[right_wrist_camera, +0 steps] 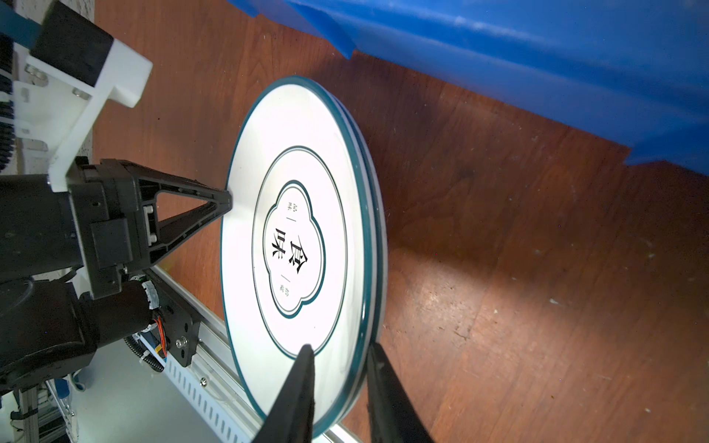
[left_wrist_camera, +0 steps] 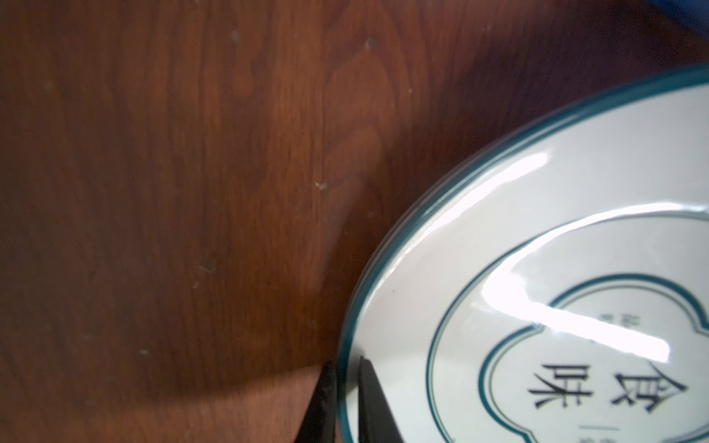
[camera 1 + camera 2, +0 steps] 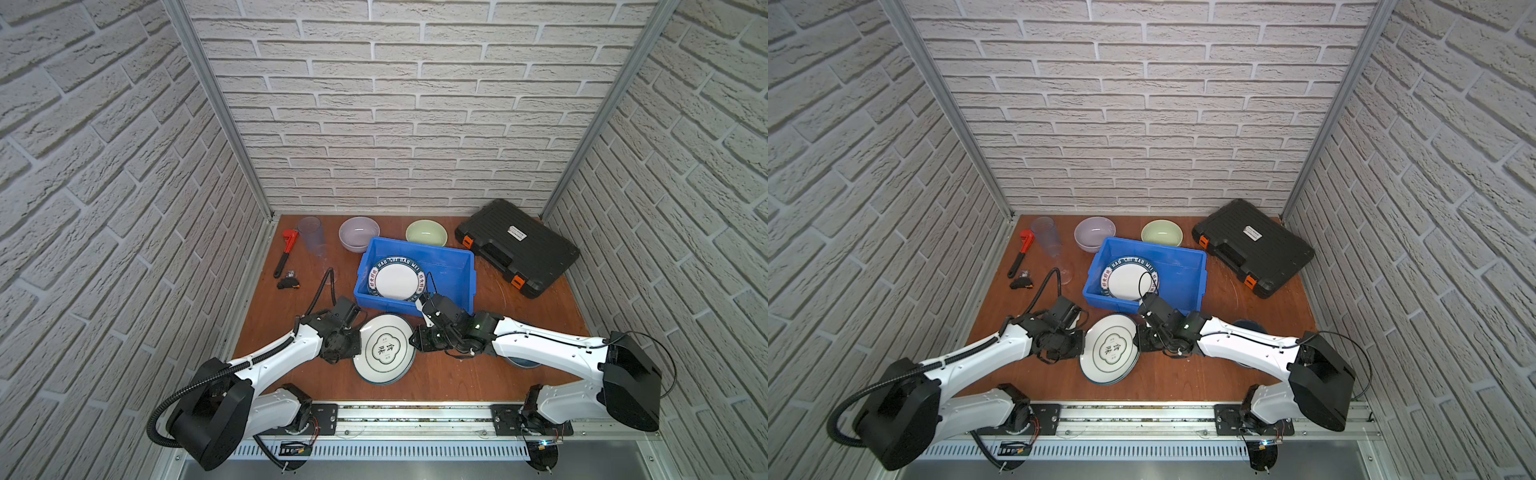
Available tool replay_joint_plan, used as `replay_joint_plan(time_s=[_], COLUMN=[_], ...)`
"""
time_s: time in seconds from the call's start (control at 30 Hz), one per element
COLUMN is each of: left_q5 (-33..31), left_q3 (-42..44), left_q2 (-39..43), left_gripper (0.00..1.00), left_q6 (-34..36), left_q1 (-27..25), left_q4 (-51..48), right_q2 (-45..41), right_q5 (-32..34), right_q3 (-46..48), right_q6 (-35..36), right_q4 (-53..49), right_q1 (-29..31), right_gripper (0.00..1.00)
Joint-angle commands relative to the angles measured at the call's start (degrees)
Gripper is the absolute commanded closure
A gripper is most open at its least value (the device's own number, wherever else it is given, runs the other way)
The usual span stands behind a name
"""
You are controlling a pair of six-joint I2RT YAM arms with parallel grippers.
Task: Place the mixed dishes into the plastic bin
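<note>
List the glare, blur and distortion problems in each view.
Left wrist view: a white glare streak crosses the white glazed round plate with a teal rim, and the left end effector pinching its rim is dark and soft. Right wrist view: the plate's face is nearly blown out; the bright blue plastic bin is soft. Both top views: the pale brick walls splay outward.

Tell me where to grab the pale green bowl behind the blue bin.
Pinch the rim of the pale green round bowl from straight above, one finger inside, one outside, probably on its left side: it stands upright and open, with the bright blue plastic bin close in front.
</note>
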State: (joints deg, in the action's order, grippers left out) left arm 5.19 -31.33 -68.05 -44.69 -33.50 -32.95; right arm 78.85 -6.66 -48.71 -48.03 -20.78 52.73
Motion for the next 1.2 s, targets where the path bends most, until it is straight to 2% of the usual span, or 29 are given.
replay_joint_plan(time_s=[0.0, 0.57, 0.83, 1.17], left_q5=[-1.1, -1.1, -1.3, -1.4], left_q3=[1.4, 0.7, 0.2, -2.0], left_q2=[-0.8, -1.0, -0.6, 2.6], left_gripper=[0.87, 0.87, 0.87, 0.87], left_q6=[0.2, 0.4, 0.5, 0.1], left_q1=[-0.3, -0.3, -0.3, -0.3], left_q4=[-1.3, -1.3, -2.2, -4.6], right_q2=[-0.2, 4.5, 6.3, 8.5], right_q5=[-1.3, -7.5, -6.4, -5.2], right_q3=[0.2, 3.1, 2.9, 1.6], right_q6=[-0.8, -3.5, -3.1, -2.3], right_q4=[3.6, 12.6, 11.9, 11.9], right_q1=[0.1, -0.2, -0.2, -0.2], right_gripper=[0.75, 0.76, 0.74, 0.83])
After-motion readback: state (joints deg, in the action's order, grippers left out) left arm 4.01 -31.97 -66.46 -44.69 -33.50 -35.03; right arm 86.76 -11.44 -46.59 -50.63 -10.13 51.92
